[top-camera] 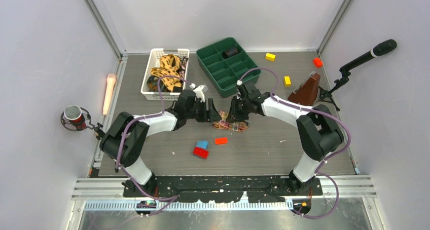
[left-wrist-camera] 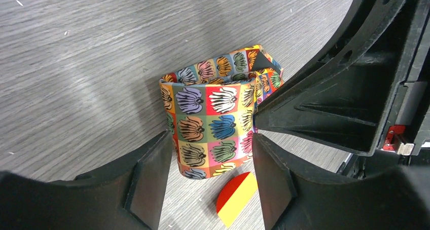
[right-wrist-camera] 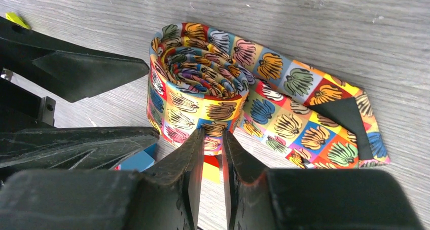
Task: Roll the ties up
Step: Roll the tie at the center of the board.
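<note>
The left gripper (left-wrist-camera: pixel 211 137) is spread, flanking one rolled tie (left-wrist-camera: pixel 213 123) mid-table. The right gripper (right-wrist-camera: pixel 211 133) is nearly closed at the roll's wall; whether it grips is unclear. More ties (top-camera: pixel 167 68) fill one basket (top-camera: pixel 157 96). Six blocks (top-camera: pixel 200 152) lie on the grey table (top-camera: pixel 274 139), with white walls (top-camera: pixel 213 12) around it.

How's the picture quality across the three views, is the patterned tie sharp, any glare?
Top external view: even, soft light and no glare, but the rolled multicoloured patterned fabric tie is tiny and partly hidden. Left wrist view: the tie's print is crisp, while the black fingers are dark and slightly soft. Right wrist view: the print is sharp, and the foreground fingers are nearly featureless black.
</note>
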`<state>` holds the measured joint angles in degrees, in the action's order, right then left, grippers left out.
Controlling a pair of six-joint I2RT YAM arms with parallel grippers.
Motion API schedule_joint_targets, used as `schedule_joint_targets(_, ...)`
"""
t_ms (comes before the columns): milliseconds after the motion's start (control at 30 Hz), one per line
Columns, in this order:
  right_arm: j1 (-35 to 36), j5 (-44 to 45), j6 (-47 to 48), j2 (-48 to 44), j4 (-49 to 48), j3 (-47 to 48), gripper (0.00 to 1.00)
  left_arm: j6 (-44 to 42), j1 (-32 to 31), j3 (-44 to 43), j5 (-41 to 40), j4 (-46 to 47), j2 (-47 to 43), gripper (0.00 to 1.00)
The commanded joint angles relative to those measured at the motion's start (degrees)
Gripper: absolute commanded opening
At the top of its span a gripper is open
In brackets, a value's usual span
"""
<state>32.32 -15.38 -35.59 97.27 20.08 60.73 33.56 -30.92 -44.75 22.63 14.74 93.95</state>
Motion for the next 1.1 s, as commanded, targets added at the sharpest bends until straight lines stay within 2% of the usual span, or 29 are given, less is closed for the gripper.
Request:
schedule_joint_targets(0,0.38,-1.26,-0.99,1.17,-4.11,0.03,0.25,-1.52,0.81,-2.17,1.37,1.66,-0.08,0.61)
schedule_joint_targets(667,0.38,-1.18,-0.44,4.66,-5.05,0.61,0.24,-1.21,1.82,-2.65,4.7,2.05,4.77,0.63)
schedule_joint_targets(1067,0.34,-1.03,-0.42,5.37,-5.4,0.71,0.23,1.91,1.82,-1.92,9.69,9.02,9.58,0.65)
